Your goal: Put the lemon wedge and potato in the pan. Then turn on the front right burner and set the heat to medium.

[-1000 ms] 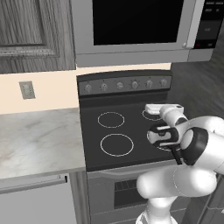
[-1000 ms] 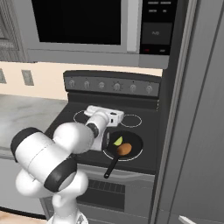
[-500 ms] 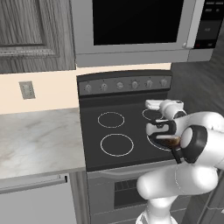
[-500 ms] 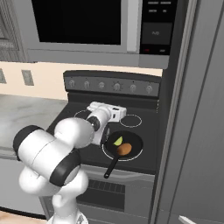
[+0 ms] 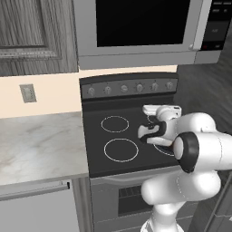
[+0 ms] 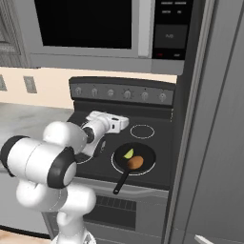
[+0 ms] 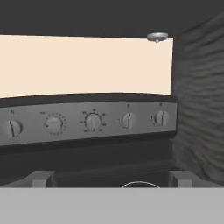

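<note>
Yellow-green lemon wedge (image 6: 128, 153), orange-brown potato (image 6: 135, 162), black pan (image 6: 135, 157), white-ringed black cooktop (image 5: 113, 136), grey-veined marble counter (image 5: 36, 140)

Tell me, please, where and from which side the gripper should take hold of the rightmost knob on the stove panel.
Probably grip the rightmost knob by its raised bar, straight on from the front. It juts from the upright panel, and the open gripper already faces it.

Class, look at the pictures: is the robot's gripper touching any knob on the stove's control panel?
Apart. The hand view shows the fingertips low in the frame, with the stove's dark back wall between them and the knobs on the control panel.
</note>
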Controlling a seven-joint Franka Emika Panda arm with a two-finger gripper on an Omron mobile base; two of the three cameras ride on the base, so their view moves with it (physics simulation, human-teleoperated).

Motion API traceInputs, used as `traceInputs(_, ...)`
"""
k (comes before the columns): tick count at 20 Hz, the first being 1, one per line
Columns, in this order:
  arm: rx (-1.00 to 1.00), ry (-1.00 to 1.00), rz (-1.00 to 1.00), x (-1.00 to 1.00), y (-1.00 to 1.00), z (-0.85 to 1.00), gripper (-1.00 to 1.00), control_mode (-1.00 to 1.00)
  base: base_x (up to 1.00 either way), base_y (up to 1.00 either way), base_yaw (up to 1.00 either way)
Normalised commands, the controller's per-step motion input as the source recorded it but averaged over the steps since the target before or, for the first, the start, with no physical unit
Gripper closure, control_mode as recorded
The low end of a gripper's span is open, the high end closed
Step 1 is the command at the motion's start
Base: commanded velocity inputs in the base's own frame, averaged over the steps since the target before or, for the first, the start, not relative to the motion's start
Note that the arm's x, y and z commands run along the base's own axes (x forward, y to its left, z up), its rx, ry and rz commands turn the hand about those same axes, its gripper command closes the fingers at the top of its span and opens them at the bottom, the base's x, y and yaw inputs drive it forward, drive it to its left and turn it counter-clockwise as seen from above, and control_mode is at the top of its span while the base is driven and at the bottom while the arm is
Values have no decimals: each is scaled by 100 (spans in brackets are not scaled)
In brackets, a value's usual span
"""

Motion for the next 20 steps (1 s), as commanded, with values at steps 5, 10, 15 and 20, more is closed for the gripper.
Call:
traceInputs(5, -3, 0, 0, 0, 47, 19, -100, -100, 0, 0, 0)
traceInputs(10, 0, -7, 6, 0, 44, 31, -100, -100, 0, 0, 0)
traceInputs(15, 0, -7, 7, -1, 19, 11, -100, -100, 0, 0, 0)
traceInputs(20, 0, -3, 8, 0, 17, -7, -100, -100, 0, 0, 0)
